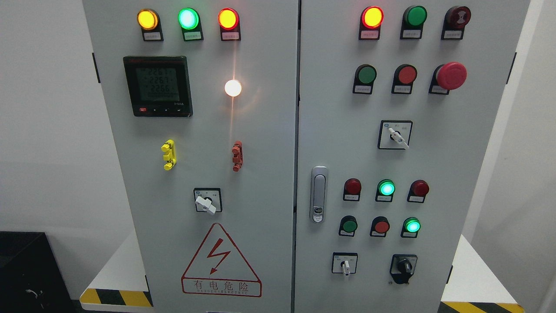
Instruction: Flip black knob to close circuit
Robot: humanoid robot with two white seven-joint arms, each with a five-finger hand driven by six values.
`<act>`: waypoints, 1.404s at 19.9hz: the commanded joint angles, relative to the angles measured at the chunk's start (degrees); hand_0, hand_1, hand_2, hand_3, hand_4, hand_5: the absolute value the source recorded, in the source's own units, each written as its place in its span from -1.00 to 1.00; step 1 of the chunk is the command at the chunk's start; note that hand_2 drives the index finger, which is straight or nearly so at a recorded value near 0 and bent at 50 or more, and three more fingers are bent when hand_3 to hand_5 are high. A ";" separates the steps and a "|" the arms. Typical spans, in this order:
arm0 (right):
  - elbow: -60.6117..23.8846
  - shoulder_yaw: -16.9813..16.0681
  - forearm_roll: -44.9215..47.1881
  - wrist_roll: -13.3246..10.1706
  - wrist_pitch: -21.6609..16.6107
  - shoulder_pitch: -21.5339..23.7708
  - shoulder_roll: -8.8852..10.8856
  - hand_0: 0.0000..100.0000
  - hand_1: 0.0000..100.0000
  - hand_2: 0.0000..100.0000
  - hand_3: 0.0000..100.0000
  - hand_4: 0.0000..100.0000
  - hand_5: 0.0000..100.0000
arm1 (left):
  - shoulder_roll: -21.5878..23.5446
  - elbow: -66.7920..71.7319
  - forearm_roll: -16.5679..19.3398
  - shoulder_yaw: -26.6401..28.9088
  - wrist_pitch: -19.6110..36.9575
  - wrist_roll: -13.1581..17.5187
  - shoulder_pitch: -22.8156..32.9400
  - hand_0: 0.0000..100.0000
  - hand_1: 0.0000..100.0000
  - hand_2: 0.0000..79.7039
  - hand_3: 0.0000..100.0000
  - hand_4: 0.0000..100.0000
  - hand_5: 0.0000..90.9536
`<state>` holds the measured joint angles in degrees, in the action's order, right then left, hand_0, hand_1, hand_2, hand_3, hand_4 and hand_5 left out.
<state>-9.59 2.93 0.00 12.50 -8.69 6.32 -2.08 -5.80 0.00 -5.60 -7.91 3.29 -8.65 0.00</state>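
A grey electrical cabinet with two doors fills the head view. The black knob (404, 266) sits at the lower right of the right door (456, 174), on a black plate, its handle standing roughly upright. Neither of my hands nor arms shows in the view.
White rotary switches sit beside the knob (345, 265), on the upper right door (397, 135) and on the left door (206, 203). Lit and unlit indicator lamps, push buttons and a red mushroom stop button (451, 75) surround them. A door handle (318, 194) sits at the seam. A black box (26, 274) stands lower left.
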 commanded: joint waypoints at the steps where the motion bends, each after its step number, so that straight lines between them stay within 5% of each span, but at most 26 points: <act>1: -1.48 0.23 -1.85 -0.11 -3.60 -0.61 -0.56 -1.00 -0.74 -1.00 -1.00 -1.00 -1.00 | 0.00 -1.76 0.06 0.00 -0.04 0.04 1.23 -0.76 0.11 -1.00 -1.00 -1.00 -1.00; 5: -5.86 2.59 -3.07 -1.68 -6.33 -0.44 -0.47 -1.00 -0.74 -0.85 -0.75 -0.85 -1.00 | 0.00 -1.67 0.06 0.00 -0.04 0.04 1.32 -0.76 0.11 -1.00 -1.00 -1.00 -1.00; 8: -11.13 2.34 -7.19 -5.29 -6.60 0.18 0.06 -1.00 -0.74 -0.70 -0.50 -0.61 -1.00 | 0.00 -1.76 0.06 0.00 -0.04 0.04 1.32 -0.76 0.11 -1.00 -1.00 -1.00 -1.00; 11: -19.56 1.29 -10.97 -8.45 -6.08 2.19 -0.12 -1.00 -0.74 -0.61 -0.34 -0.44 -0.79 | 0.00 -1.76 0.06 0.00 -0.04 0.04 1.32 -0.76 0.11 -1.00 -1.00 -1.00 -1.00; 14: -28.70 -1.86 -19.48 -10.21 -4.50 4.22 -0.99 -1.00 -0.71 -0.50 -0.19 -0.31 -0.50 | 0.00 -1.76 -0.02 0.00 -0.04 0.04 1.32 -0.76 0.11 -1.00 -1.00 -1.00 -1.00; 19: -38.82 -9.08 -33.55 -11.53 -3.79 5.01 -4.60 -1.00 -0.69 -0.30 0.08 -0.07 -0.33 | 0.00 -1.76 0.06 0.00 -0.04 0.04 1.32 -0.76 0.11 -1.00 -1.00 -1.00 -1.00; 24: -44.19 -8.21 -38.13 -17.15 -4.05 4.93 -4.60 -1.00 -0.66 0.01 0.33 0.19 0.03 | 0.00 -1.76 0.06 0.00 -0.04 0.04 1.32 -0.76 0.11 -1.00 -1.00 -1.00 -1.00; 28: -45.51 -5.67 -38.93 -23.92 -3.53 4.31 -4.69 -1.00 -0.63 0.19 0.49 0.32 0.24 | 0.00 -1.76 -0.02 0.00 -0.04 0.04 1.32 -0.76 0.11 -1.00 -1.00 -1.00 -1.00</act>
<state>-42.34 -2.17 -34.64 -7.68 -12.55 10.87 -5.31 -5.80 0.00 -5.57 -7.91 3.29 -8.65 0.00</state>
